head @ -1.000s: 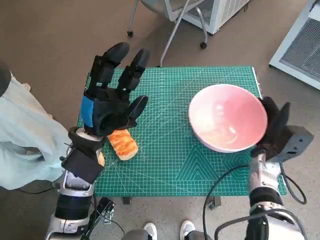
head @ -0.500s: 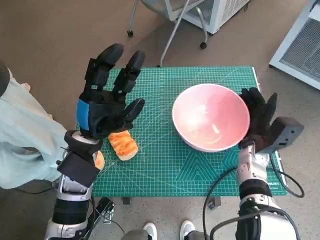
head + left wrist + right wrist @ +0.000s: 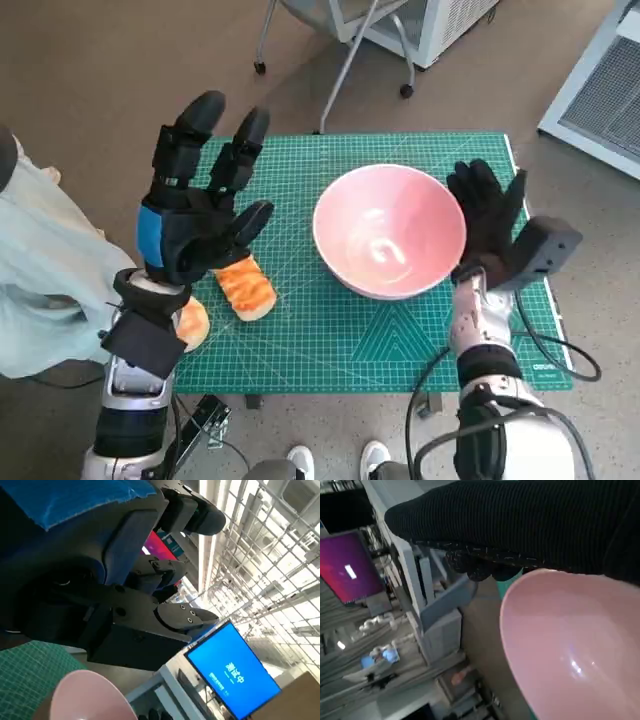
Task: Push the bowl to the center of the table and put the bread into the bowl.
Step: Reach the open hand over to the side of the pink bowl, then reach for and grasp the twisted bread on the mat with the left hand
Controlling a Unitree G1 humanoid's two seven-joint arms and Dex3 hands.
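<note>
Pink bowl near the middle of the mat, bread still outside it.

Nearest to me, the bread (image 3: 246, 288), an orange-brown ridged loaf, lies on the green gridded mat (image 3: 340, 330) at its left side, below my left hand (image 3: 195, 215), which is raised with its fingers spread and holds nothing. Further in, the pink bowl (image 3: 388, 243), smooth, round and glossy, has nothing in it. My right hand (image 3: 487, 222) in the knitted glove lies flat against its right wall, fingers apart, holding nothing.
</note>
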